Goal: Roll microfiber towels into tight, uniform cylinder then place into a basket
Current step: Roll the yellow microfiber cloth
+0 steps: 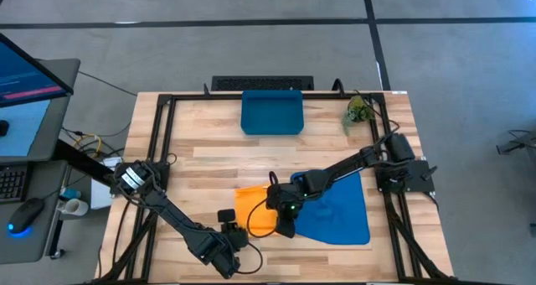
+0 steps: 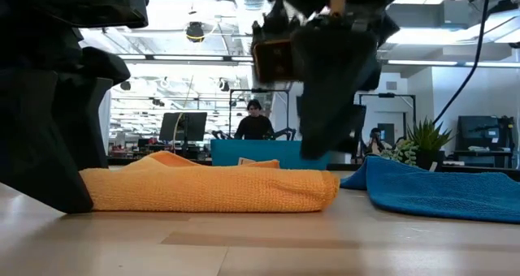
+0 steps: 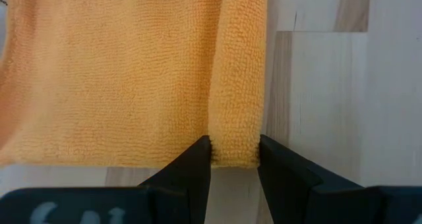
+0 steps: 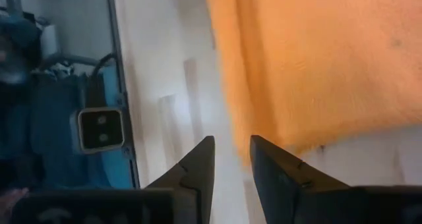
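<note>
The orange towel's (image 3: 132,72) rolled edge is being pinched by the left gripper (image 3: 234,159); the right gripper (image 4: 231,159), empty, fingers slightly parted, is hovering; even tension is advised.

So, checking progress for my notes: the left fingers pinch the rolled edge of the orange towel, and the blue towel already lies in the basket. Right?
Not quite. The left fingers do pinch the orange towel's rolled edge, but the high view shows the blue towel flat on the table, while the basket holds nothing.
</note>
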`<state>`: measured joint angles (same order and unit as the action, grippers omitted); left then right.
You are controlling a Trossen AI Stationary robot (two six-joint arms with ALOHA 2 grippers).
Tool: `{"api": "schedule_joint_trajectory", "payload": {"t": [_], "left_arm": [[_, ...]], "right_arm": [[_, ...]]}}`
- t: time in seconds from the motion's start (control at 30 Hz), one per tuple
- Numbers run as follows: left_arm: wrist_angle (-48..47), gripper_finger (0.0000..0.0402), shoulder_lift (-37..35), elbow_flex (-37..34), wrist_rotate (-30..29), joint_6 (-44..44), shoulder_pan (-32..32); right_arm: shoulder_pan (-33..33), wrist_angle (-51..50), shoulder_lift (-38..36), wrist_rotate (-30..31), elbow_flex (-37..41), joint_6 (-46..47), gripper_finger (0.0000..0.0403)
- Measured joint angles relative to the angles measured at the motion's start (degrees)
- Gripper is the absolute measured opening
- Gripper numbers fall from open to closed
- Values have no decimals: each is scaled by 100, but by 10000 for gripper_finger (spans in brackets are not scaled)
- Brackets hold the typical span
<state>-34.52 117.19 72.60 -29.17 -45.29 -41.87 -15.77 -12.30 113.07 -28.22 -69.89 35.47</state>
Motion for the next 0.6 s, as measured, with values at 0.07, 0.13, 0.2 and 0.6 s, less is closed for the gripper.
{"api": "schedule_joint_trajectory", "payload": {"t": [0.07, 0.13, 0.2, 0.6], "left_arm": [[-16, 113, 1, 0, 0, -41, 0], [-16, 113, 2, 0, 0, -42, 0], [-22, 113, 2, 0, 0, -42, 0], [-20, 113, 2, 0, -4, -42, 0]], "right_arm": [[-104, -3, -161, 75, -8, -144, 119], [-260, -78, -319, 313, -13, -310, 119], [-443, -55, -434, 667, -11, -587, 119], [-1097, 756, -116, 2332, -18, -1366, 119]]}}
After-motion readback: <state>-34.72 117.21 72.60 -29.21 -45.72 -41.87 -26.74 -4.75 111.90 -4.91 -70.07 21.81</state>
